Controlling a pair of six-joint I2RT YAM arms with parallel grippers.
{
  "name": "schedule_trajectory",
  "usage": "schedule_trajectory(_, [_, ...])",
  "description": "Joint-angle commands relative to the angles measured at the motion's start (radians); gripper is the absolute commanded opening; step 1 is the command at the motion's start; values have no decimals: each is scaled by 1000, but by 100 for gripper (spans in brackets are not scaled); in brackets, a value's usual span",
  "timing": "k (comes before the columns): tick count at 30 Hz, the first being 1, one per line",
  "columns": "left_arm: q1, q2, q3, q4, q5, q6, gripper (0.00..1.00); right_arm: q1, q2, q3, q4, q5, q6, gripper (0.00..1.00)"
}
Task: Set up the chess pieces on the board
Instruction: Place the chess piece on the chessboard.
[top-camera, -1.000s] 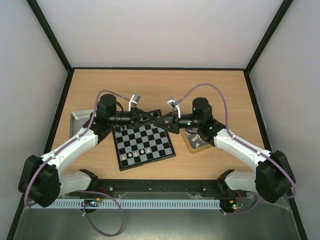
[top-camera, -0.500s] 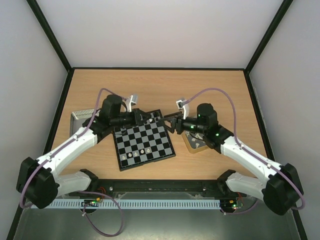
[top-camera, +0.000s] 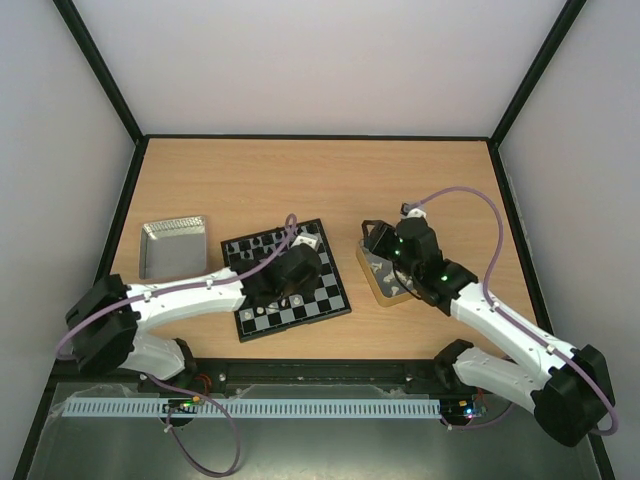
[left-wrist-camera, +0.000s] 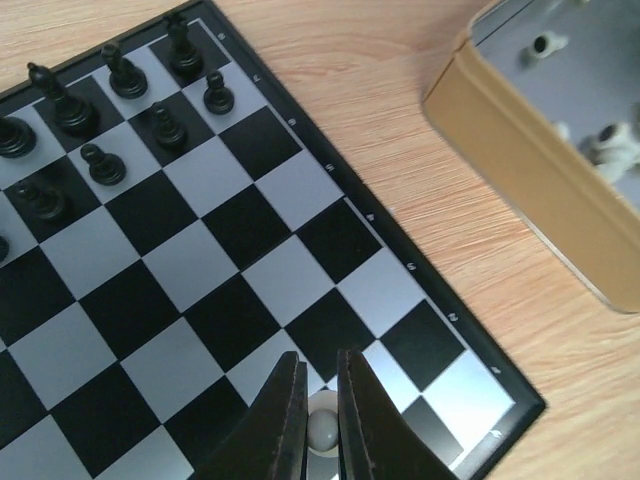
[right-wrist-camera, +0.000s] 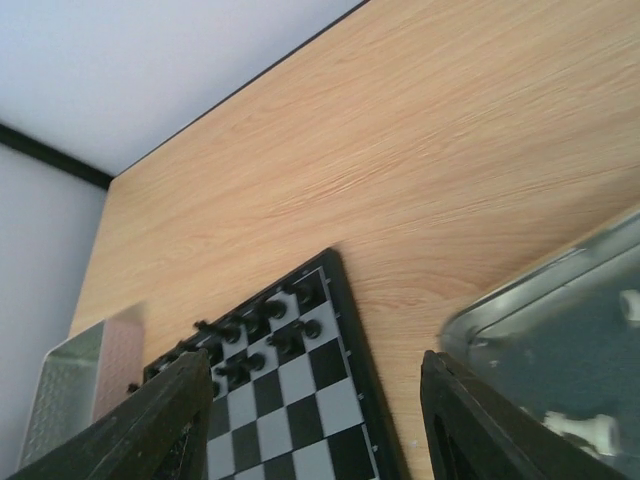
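Note:
The board (top-camera: 330, 297) lies in the middle of the table, with black chess pieces (top-camera: 258, 243) along its far rows and a few white ones (top-camera: 263, 312) near its front edge. My left gripper (top-camera: 305, 288) hangs over the board's near right part. In the left wrist view it (left-wrist-camera: 321, 425) is shut on a white pawn (left-wrist-camera: 322, 432), low over a square by the right border. Black pieces (left-wrist-camera: 110, 110) stand at the far end. My right gripper (top-camera: 372, 240) is open and holds nothing, between the board and the gold-rimmed tray (top-camera: 385, 292).
The gold-rimmed tray (left-wrist-camera: 520, 150) right of the board holds white pieces (left-wrist-camera: 610, 145). A silver metal tray (top-camera: 172, 247) sits left of the board. Black frame rails and pale walls bound the table.
The grippers were meeting above the board's far edge. My right gripper has opened and drawn back to the tray. My left arm has swung to the board's near right with the pawn.

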Motion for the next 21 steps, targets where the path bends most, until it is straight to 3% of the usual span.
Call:
schedule_trajectory(1, [-24, 37, -18, 12, -132, 4, 2, 0, -17, -6, -70, 171, 58, 57])
schedule_trajectory(14, [-25, 126, -129, 189, 43, -27, 2, 0, 53, -15, -31, 164, 50, 57])
schedule_trajectory(21, [-25, 149, -151, 226, 54, -33, 2, 0, 79, -15, -25, 150, 51, 57])
